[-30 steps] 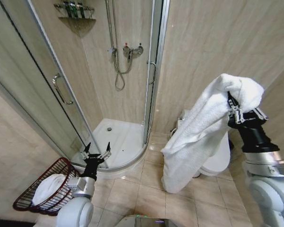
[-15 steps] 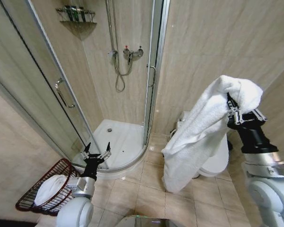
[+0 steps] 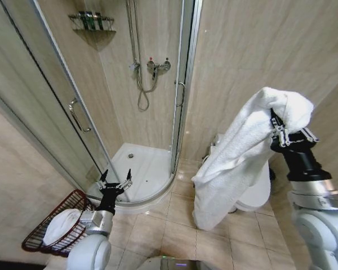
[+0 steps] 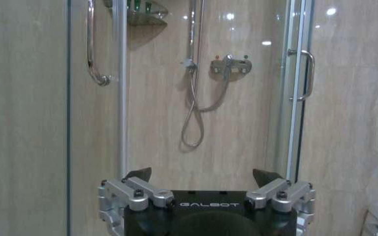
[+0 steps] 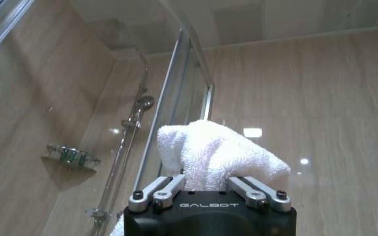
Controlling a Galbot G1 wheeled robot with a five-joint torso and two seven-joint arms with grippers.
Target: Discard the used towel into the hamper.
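R gripper [image 3: 277, 133] grips towel [image 3: 236, 163], long axis vertical; hamper [image 3: 73, 198] tilted.

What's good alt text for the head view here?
The right gripper holds a white towel raised at the right, its length hanging toward the tiled floor. The left gripper hangs open, low at the left, near the hamper, which already contains white cloth. A glass shower stall stands behind.
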